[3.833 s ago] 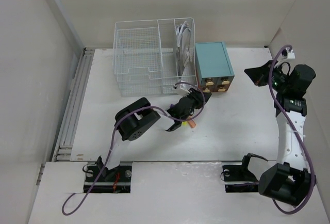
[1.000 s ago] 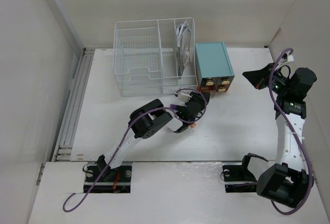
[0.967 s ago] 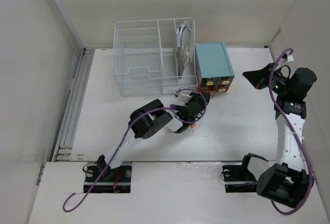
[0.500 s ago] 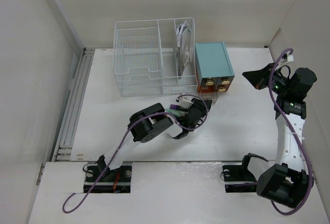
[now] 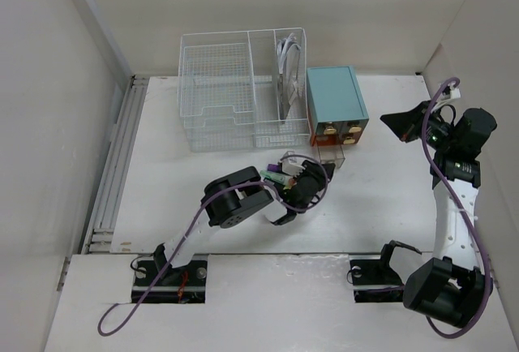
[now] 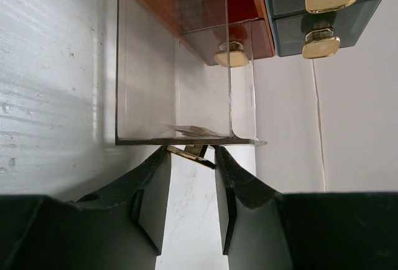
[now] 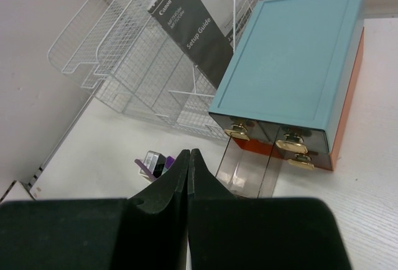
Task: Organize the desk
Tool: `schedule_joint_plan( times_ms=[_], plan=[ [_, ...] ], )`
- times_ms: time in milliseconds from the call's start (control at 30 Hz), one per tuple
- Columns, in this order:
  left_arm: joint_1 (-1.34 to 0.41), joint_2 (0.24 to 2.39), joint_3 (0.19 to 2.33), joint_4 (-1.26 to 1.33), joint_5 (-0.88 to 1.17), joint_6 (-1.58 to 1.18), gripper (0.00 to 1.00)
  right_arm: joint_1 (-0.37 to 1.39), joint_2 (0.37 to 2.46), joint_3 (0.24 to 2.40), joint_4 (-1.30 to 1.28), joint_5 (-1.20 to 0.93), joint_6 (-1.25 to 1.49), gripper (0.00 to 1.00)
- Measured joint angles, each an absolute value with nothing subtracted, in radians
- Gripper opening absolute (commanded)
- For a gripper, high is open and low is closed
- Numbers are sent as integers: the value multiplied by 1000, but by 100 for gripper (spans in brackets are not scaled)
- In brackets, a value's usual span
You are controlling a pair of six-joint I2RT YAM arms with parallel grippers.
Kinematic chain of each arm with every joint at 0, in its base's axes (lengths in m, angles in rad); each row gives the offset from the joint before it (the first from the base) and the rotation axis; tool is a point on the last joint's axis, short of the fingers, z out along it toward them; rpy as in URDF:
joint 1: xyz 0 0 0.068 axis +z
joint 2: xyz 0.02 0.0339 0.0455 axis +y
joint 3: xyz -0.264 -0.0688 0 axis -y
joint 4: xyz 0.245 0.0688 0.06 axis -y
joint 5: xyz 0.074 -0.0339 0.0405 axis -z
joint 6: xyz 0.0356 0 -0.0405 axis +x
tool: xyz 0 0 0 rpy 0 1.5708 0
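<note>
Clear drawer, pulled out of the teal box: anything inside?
Left wrist view: through the clear drawer walls, one small flat pale scrap near the front, possibly a reflection; the rest looks bare. Its back end is covered by the teal box.

White, faintly scuffed: large flat matte desk (image 5: 389, 182). White, fine grid mesh: wire basket organizer (image 5: 215, 76). Teal top, orange-rust side, smoky dark fronts: rectangular box of small drawers (image 5: 334, 96). Colourless, see-through: plastic drawer (image 6: 180, 83); gold: its small metal knob (image 6: 189, 152). Dark grey, white lettering: paper booklet (image 7: 196, 33).
</note>
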State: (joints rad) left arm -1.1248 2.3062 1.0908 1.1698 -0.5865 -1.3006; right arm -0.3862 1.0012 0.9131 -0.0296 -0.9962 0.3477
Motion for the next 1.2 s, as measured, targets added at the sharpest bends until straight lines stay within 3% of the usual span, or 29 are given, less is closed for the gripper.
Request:
schedule_joint_plan(
  times_ms=[67,133,233,367,533,600,667,700,733,800,833,900,967,1000,1033,1067,1133,1167,1200],
  plan=[
    [-1126,2306,1089,1171,-590,-1304,28,-386,1001,913,-30,-996,348,0],
    [-1126,2306,1089,1170,-590,-1305,45,-386,1001,913,-30,-996,348,0],
    [-1143,2289,1088,1172,-548,-1303,59,-386,1001,913,-29,-996,348,0],
    [-1191,2263,1071,1169,-503,-1290,67,-386,997,913,-29,-997,348,0],
    [-1233,2197,978,1168,-479,-1272,67,-386,993,913,-29,-1003,348,0],
    [-1250,2149,911,1171,-484,-1259,61,-386,992,913,-29,-1004,346,0],
    [-1276,2075,837,1171,-500,-1232,23,-386,990,913,-29,-1004,336,0],
    [-1288,2030,802,1171,-508,-1210,9,-386,988,913,-29,-1006,329,5],
    [-1301,1971,764,1168,-513,-1176,0,-386,985,913,-29,-1011,319,22],
    [-1323,1837,714,1140,-520,-1104,0,-386,978,913,-28,-1031,290,41],
    [-1325,1752,702,1101,-526,-1063,0,-385,976,913,-27,-1043,271,67],
    [-1324,1621,700,1044,-535,-981,0,-360,975,918,-45,-1058,218,79],
    [-1320,1477,701,967,-536,-875,0,-281,990,958,-140,-1038,95,84],
    [-1318,1412,701,932,-537,-815,0,-210,1001,991,-195,-988,28,82],
    [-1319,1350,700,891,-537,-762,0,-126,1013,1021,-239,-945,-36,73],
    [-1320,1290,693,840,-537,-712,0,-38,1020,1041,-266,-900,-93,42],
    [-1327,1173,657,750,-544,-640,0,115,1021,1047,-306,-798,-186,8],
    [-1329,1108,624,694,-553,-616,0,170,1021,1047,-328,-749,-222,0],
    [-1332,1044,588,630,-566,-599,1,213,1024,1047,-346,-699,-250,0]
  ],
)
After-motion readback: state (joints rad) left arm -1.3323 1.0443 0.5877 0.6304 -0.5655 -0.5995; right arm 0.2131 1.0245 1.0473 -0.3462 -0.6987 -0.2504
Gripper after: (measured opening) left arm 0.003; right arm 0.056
